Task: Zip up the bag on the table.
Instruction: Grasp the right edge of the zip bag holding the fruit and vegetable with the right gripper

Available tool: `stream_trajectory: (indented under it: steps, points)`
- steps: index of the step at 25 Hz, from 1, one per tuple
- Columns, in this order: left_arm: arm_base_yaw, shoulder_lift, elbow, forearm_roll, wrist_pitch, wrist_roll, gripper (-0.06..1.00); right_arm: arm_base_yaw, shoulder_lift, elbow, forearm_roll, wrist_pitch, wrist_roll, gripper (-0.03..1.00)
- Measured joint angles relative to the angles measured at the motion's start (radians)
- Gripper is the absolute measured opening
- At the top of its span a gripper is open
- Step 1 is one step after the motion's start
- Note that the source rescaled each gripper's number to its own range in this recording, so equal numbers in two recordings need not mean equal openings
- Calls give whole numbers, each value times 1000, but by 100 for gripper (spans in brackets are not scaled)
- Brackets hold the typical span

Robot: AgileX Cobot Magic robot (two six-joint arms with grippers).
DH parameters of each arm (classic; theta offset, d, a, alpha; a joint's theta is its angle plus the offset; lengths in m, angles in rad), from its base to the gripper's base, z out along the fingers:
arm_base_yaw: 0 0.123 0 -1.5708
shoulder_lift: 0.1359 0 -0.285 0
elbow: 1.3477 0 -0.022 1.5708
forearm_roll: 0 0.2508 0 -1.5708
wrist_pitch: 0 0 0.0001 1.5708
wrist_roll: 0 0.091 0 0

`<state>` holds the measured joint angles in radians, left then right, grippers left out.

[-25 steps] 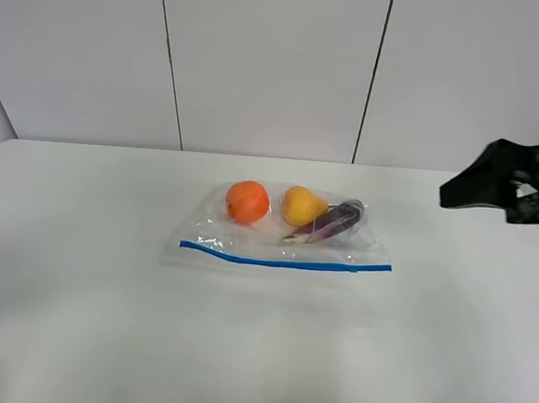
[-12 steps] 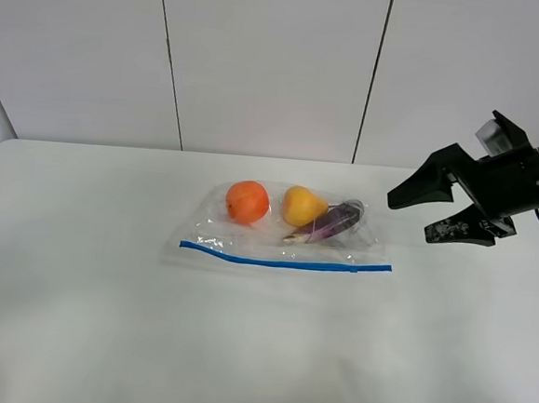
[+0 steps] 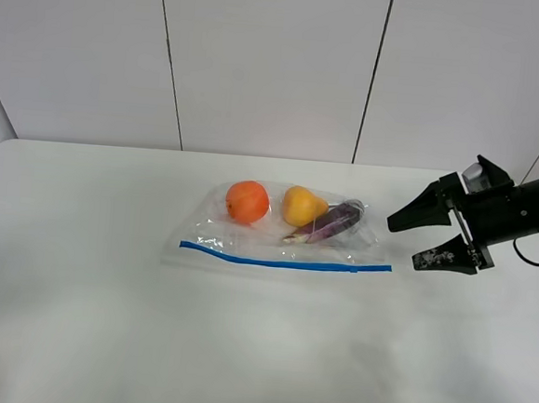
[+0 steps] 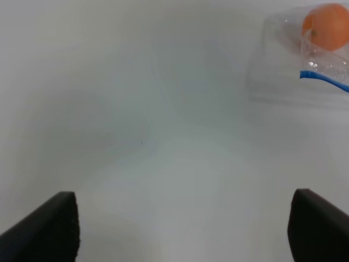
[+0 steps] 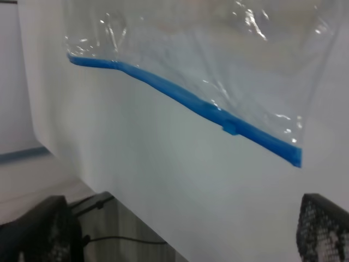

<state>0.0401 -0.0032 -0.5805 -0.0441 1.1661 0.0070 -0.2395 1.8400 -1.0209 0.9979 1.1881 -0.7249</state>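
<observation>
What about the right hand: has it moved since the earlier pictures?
Yes. The right hand came left and down, toward the right end of the bag.

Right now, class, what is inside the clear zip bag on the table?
An orange, a yellow pear and a purple eggplant show through the bag. Their undersides, and anything beneath them, are covered.

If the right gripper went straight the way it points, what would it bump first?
The right gripper would likely hit the bag at the end nearest it, by the blue zipper strip; its height is unclear.
</observation>
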Motion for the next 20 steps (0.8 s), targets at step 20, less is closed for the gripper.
stream_trajectory:
  steps: [20]
  points:
    - [0, 0, 0, 0, 0, 0, 98, 0, 255, -3, 135, 3, -103, 68]
